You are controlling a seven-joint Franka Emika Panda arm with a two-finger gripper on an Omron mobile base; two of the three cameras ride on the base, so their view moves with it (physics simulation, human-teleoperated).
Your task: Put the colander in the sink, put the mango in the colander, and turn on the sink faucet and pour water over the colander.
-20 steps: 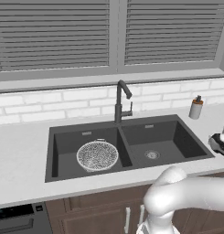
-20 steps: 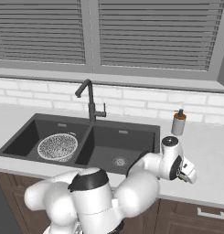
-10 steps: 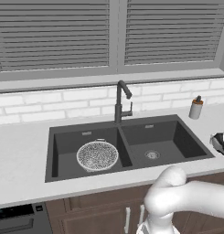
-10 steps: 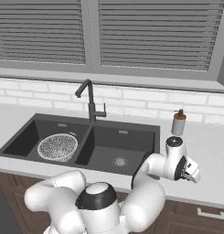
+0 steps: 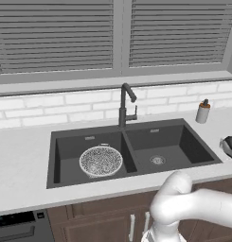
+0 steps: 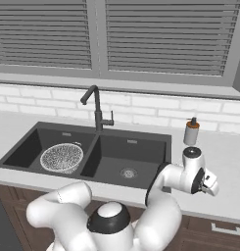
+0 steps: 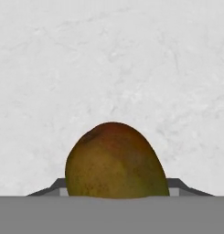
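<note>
The mango (image 7: pixel 113 160), olive-green with a reddish-brown top, is held above the pale speckled counter and fills the lower middle of the hand view. My gripper (image 7: pixel 115 187) sits around it, a dark fingertip (image 7: pixel 56 185) pressed against each side. From the base views the gripper (image 6: pixel 209 185) hangs low over the counter to the right of the sink (image 6: pixel 141 157). The mesh colander (image 5: pixel 101 160) rests in the left basin. The dark faucet (image 5: pixel 123 106) stands behind the divider, and the water is out of view.
A beige dispenser bottle (image 6: pixel 191 131) stands on the counter behind the gripper, near the white tiled wall. The right basin with its silver drain (image 5: pixel 157 160) holds nothing. The counter's front edge runs just below the hand.
The jaws have stayed closed on the mango's sides. The hand has moved to the right over the counter. Colander and faucet are unchanged.
</note>
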